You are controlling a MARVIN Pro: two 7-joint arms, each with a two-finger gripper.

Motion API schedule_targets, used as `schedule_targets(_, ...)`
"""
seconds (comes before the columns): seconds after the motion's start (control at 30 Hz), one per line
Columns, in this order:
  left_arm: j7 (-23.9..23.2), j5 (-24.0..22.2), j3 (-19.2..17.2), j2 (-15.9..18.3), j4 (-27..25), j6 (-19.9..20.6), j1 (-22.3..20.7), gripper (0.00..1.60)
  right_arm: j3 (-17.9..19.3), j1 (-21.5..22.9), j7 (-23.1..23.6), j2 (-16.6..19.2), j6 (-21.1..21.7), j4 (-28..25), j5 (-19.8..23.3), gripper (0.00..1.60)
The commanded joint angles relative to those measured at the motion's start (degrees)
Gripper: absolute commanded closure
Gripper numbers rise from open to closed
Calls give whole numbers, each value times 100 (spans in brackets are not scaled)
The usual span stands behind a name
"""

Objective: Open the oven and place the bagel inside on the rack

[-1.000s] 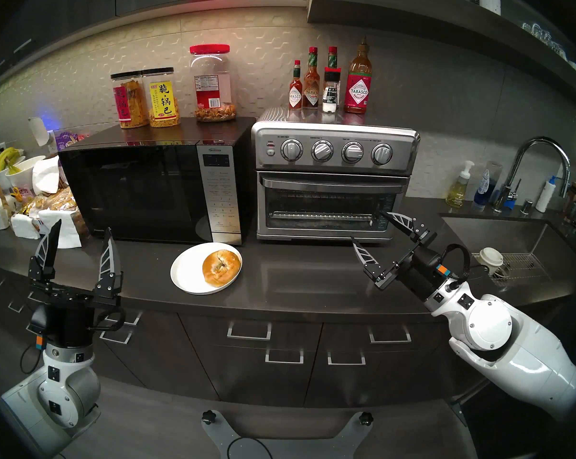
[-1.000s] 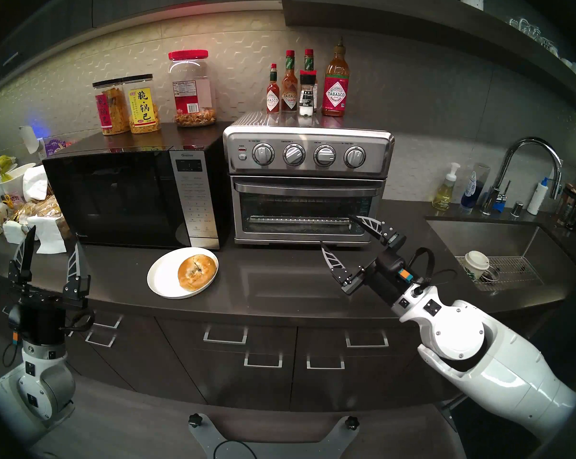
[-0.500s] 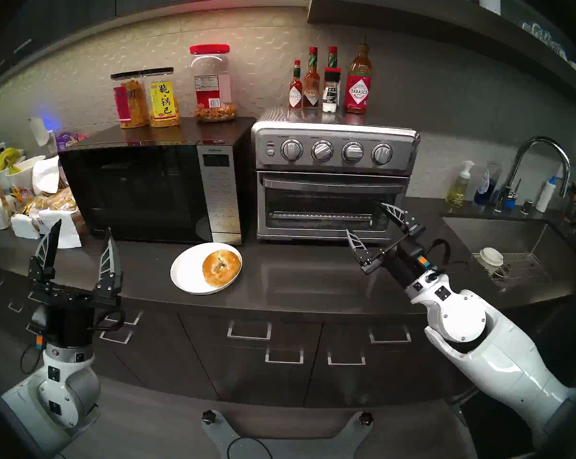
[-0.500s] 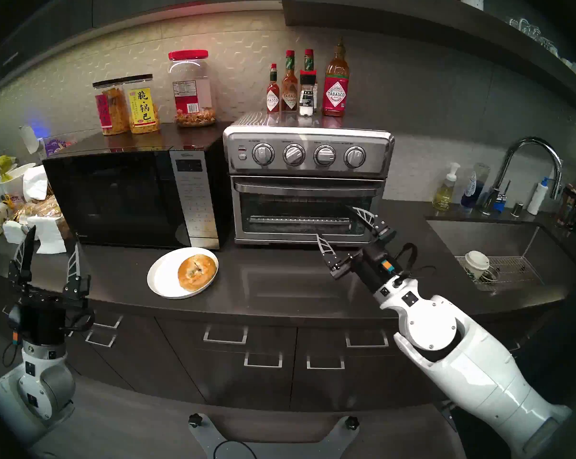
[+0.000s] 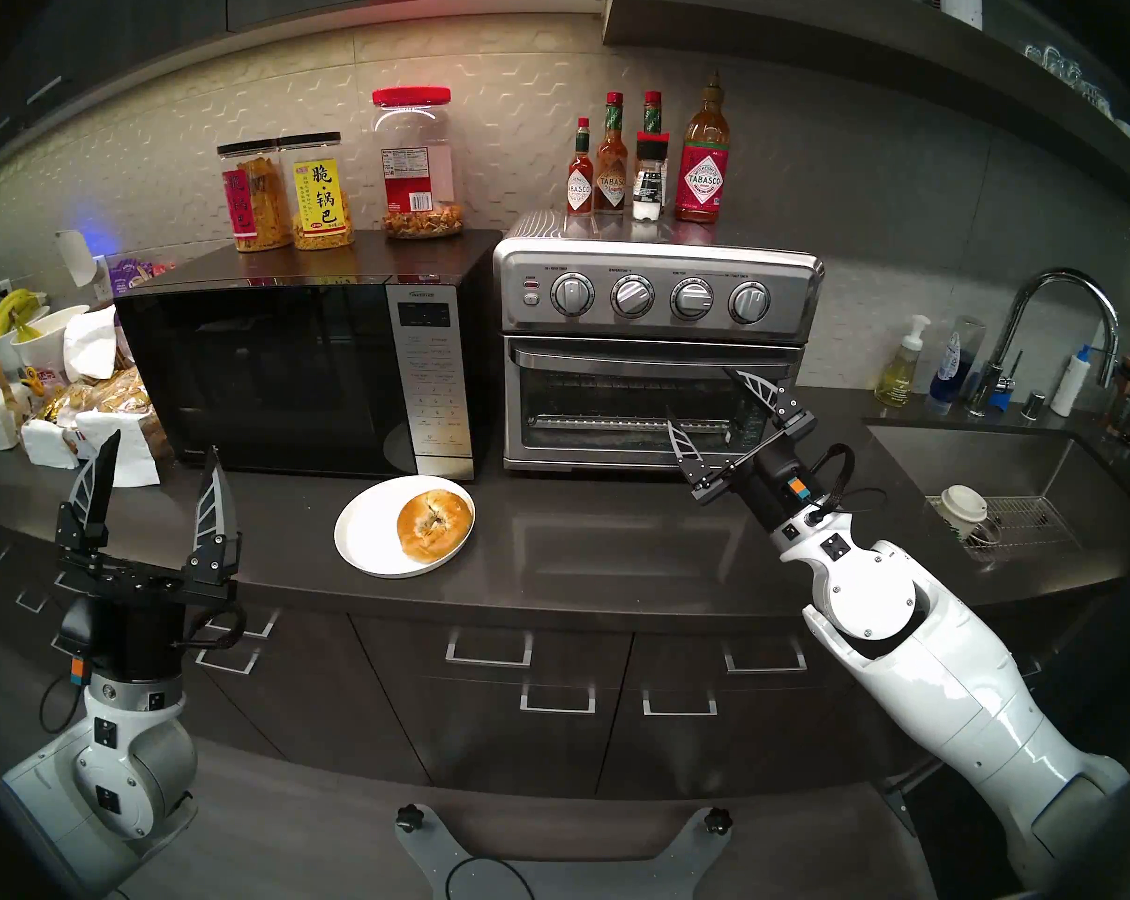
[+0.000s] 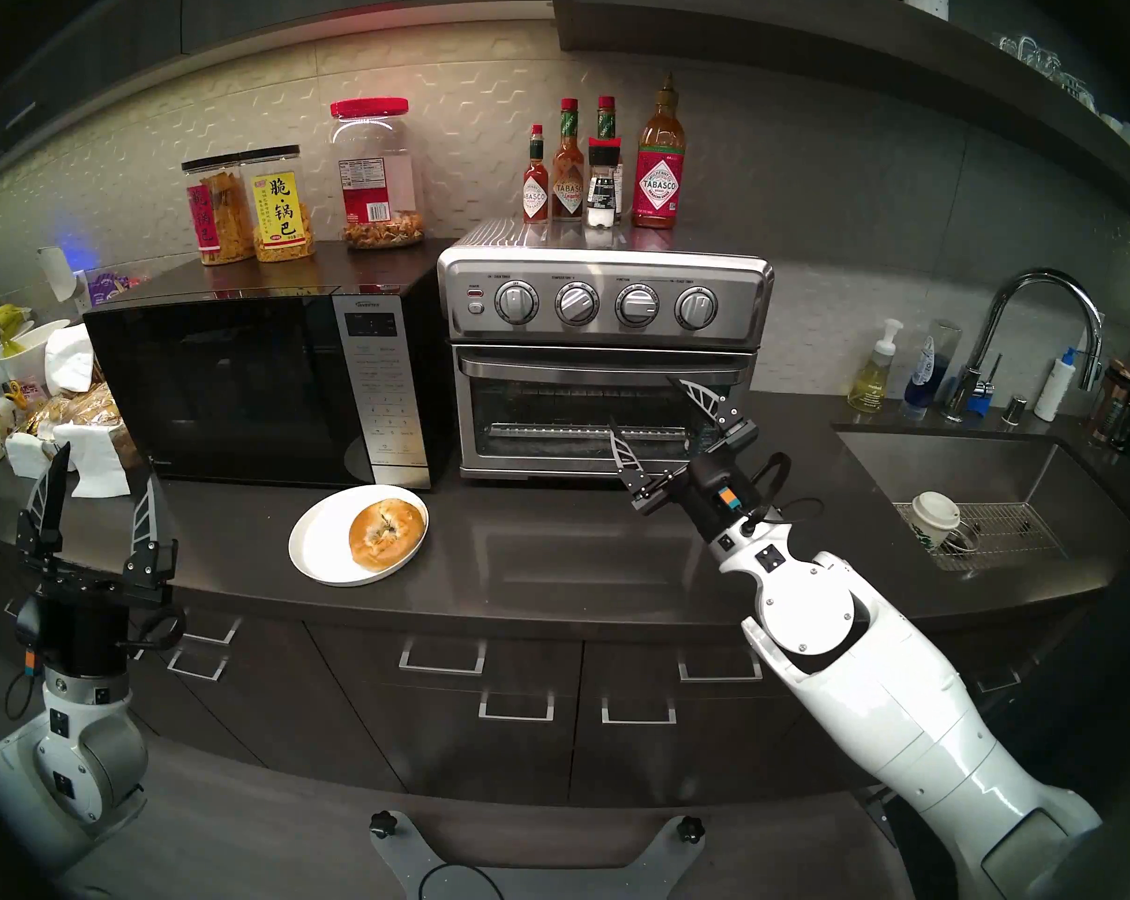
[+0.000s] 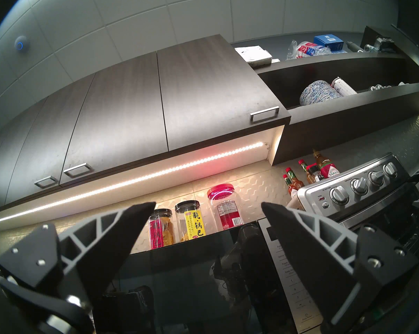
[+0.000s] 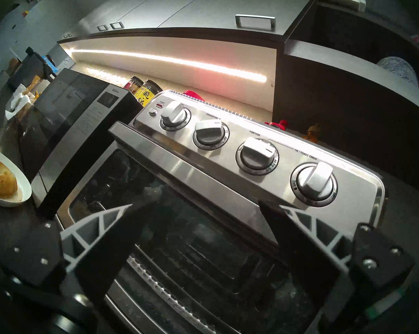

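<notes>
Head views: oven (image 5: pixel 653 359) door seen shut, nothing opened yet. Right hand (image 5: pixel 702 395) held spread and empty in front of the oven's glass, below the handle (image 5: pixel 653 358). Bagel (image 5: pixel 433 524) untouched on the plate (image 5: pixel 364 541), front-left of the oven. Left hand (image 5: pixel 159 460) parked, spread, empty.

Right wrist: handle (image 8: pixel 179 157) not yet gripped; rack (image 8: pixel 179 285) seen through the glass.

Everything left to do.
</notes>
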Motion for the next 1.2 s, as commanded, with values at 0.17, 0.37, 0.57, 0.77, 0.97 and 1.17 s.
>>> schedule_targets(0.17,4,5,-44,-3,-56,-6,13,0,-38,698,535,67,404,-283,-226,0)
schedule_targets(0.37,4,6,-40,-3,-53,-7,8,0,-63,1047,954,80,945,-390,-358,0)
schedule_targets(0.57,4,6,-40,-3,-52,-7,8,0,-66,1383,1300,-224,1386,-259,-593,0)
schedule_targets(0.77,4,5,-44,-3,-55,-6,12,0,-102,1669,1777,-214,1765,-67,-906,0)
schedule_targets(0.97,4,5,-46,-3,-57,-6,15,0,-116,1839,2145,-72,1951,21,-980,0)
schedule_targets(1.17,4,4,-48,-3,-59,-5,18,0,-146,1996,2377,-95,2063,156,-1121,0)
